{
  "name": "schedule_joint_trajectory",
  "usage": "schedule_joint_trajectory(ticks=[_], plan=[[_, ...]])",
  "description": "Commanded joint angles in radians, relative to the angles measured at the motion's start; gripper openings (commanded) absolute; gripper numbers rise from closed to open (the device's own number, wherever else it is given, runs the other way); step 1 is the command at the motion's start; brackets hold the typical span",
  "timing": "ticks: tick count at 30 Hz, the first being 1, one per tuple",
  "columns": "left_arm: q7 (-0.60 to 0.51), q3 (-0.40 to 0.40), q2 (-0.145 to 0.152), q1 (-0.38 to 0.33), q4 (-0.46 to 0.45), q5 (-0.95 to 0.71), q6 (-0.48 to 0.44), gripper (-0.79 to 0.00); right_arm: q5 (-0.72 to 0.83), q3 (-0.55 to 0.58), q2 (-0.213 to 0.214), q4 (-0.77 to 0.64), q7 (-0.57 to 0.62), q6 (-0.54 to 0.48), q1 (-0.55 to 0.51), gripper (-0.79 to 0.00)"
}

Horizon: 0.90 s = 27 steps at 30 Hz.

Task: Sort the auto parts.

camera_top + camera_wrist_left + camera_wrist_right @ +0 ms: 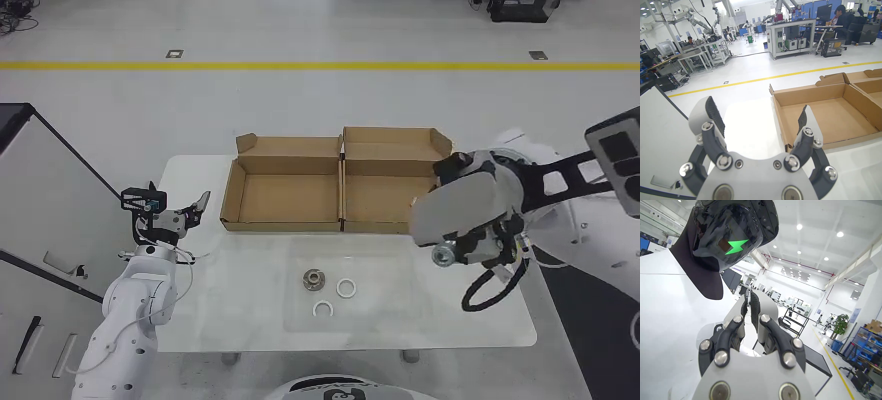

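Left gripper (759,106), jaws spread, hangs at the table's (250,300) left edge, beside the left box (232,195). Right gripper (750,302) pinches a small metal pin (748,299). 1 hub (314,279) and 2 white rings (346,288) (324,309) lie mid-table, near side of the left box's right end.

A white rectangular table (250,320) carries two shallow, open brown cardboard boxes side by side at its far edge: the left box (285,197) and the right box (375,197). Near its middle, close together, lie a round grey metal part (314,279), a small white ring (346,288) and a second white ring (324,309).
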Motion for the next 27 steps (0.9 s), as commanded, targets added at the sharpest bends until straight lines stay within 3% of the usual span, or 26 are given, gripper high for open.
schedule_joint_trajectory(ticks=[1, 11, 17, 27], plan=[[0.0, 0.0, 0.0, 0.0, 0.0, 0.0, 0.0, 0.0, 0.037, 0.014, -0.006, -0.025, -0.012, 0.007, -0.023, -0.785], [0.0, 0.0, 0.0, 0.0, 0.0, 0.0, 0.0, 0.0, 0.078, 0.102, -0.04, -0.047, 0.02, -0.006, -0.124, -0.785], [0.0, 0.0, 0.0, 0.0, 0.0, 0.0, 0.0, 0.0, 0.084, 0.134, -0.039, -0.015, 0.196, -0.006, -0.152, -0.785], [0.0, 0.0, 0.0, 0.0, 0.0, 0.0, 0.0, 0.0, 0.233, 0.177, -0.036, -0.023, 0.435, 0.024, -0.2, -0.785]])
